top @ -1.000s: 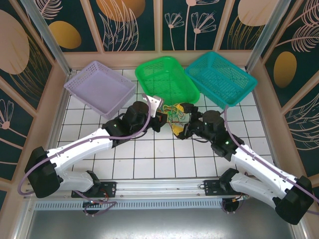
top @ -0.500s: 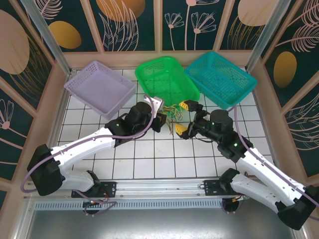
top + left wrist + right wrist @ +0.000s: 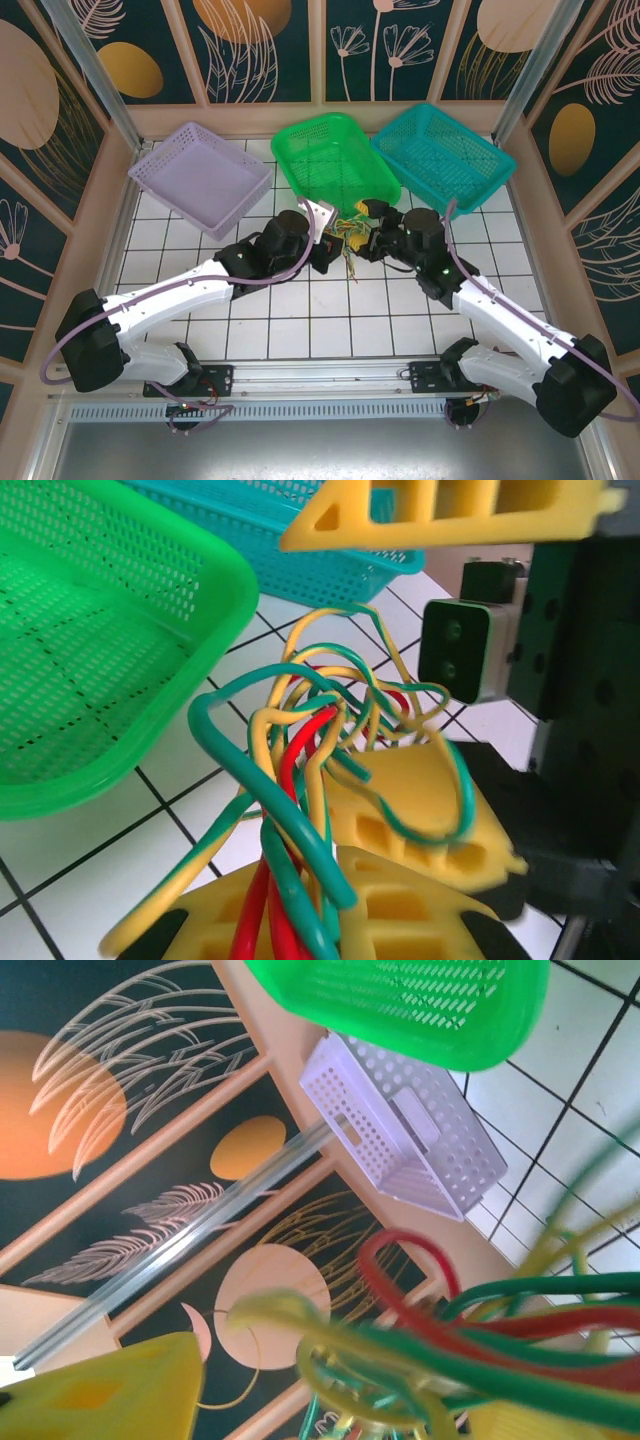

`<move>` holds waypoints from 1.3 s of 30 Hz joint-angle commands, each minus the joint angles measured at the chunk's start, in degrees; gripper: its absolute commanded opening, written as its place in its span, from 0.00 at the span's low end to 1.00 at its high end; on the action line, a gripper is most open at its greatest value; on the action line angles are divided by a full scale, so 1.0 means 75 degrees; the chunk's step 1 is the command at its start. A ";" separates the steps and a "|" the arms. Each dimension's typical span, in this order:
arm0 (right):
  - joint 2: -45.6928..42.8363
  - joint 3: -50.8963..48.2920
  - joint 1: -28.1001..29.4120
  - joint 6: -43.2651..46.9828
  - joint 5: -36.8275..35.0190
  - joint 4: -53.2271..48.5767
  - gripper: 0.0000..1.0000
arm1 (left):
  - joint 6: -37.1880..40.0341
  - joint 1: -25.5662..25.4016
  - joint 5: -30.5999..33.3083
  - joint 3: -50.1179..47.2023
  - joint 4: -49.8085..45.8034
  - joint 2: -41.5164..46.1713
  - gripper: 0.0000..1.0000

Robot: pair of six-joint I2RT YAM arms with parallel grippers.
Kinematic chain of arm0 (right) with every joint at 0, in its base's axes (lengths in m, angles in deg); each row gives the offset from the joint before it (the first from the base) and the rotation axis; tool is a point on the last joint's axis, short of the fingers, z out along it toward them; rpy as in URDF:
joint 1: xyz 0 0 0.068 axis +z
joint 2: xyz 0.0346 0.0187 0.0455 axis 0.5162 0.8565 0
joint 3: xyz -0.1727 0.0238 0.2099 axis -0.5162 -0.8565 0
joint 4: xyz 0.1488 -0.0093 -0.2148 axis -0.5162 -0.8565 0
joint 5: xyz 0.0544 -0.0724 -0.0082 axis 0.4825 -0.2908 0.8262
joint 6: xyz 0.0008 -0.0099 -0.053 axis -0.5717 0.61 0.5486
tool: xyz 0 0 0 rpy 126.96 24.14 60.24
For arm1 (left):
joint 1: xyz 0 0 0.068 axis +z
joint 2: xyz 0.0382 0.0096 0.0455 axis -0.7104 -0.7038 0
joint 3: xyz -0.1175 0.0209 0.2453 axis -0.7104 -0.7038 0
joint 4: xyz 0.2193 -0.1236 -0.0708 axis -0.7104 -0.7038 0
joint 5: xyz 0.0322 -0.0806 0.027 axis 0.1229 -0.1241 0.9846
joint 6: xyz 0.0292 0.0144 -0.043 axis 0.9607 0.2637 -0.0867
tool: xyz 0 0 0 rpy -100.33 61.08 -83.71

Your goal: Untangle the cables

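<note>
Bench [image 3: 300, 310]: the cables [image 3: 300, 740] sit at its centre, between both arms.
Green basket [image 3: 335, 160]: at 12 o'clock of the cables; we should pull away from its rim.
Left gripper [image 3: 326, 244]: at 9 o'clock, clamped on the strands; we treat it as the anchor.
Right gripper [image 3: 366, 227]: at 3 o'clock, jaws apart astride the loops; we should pinch one strand only, then draw slowly toward 3 o'clock.
Cables: red, green and yellow loops bunched between the grippers.

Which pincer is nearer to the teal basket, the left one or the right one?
Right. The right pincer sits close to the teal basket, off its near-left side. The left pincer is further left, below the green basket, across the cables.
</note>
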 commanded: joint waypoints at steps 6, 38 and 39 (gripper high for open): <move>0.0386 0.0014 -0.0439 0.0747 0.0370 0.0208 0.35 | 0.0258 -0.0154 -0.0783 0.0045 0.0327 -0.0091 0.00; 0.0662 0.4191 -0.0294 1.1685 -0.1881 -0.3094 0.00 | 0.0733 -0.0291 -0.0031 0.0970 -0.1425 -0.0525 0.30; 0.0595 0.4112 -0.0461 1.1442 -0.1709 -0.3059 0.00 | 0.0481 -0.0289 0.0144 0.0813 -0.1220 -0.0268 0.38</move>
